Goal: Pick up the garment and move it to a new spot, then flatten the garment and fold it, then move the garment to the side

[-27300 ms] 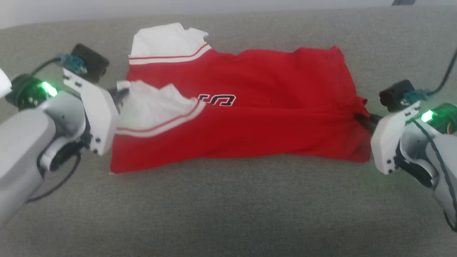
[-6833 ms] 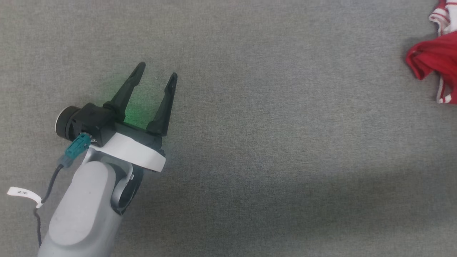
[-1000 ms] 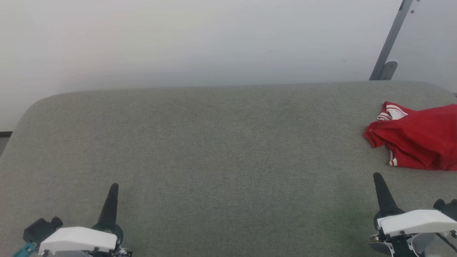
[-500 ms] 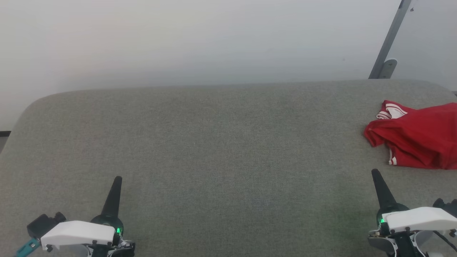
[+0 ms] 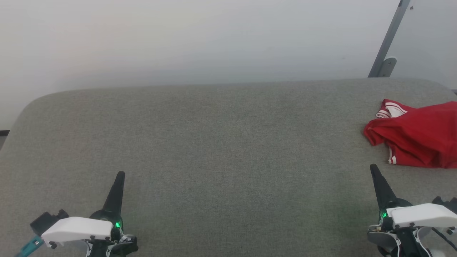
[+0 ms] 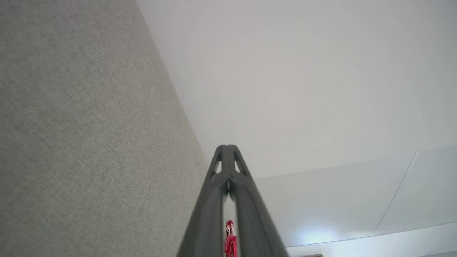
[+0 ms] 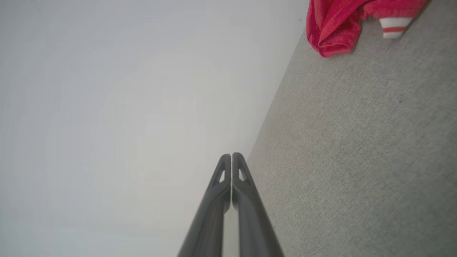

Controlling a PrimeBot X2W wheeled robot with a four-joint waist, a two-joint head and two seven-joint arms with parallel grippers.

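- The garment (image 5: 417,135) lies at the far right of the grey cloth-covered counter (image 5: 228,142), and the right border of the head view cuts it off.
- It is a loose, rumpled bundle and not a neat flat fold. The red body is on top, a bit of white sleeve with red stripes peeks out at its far left corner, and a short striped trim shows at the near left edge. I see no lettering.
- Its long axis seems to run left to right across the counter, but its right end is hidden, so I cannot be sure.
- The right gripper (image 5: 373,167) is the nearer one. The garment lies ahead of its tip and a little to the right, near but not touching.
- The left gripper (image 5: 120,175) is well apart from the garment, across the bare counter.
- Both grippers have their fingers pressed together and hold nothing.
- In my judgement the garment is already set aside, and any correction would fall to the right arm.
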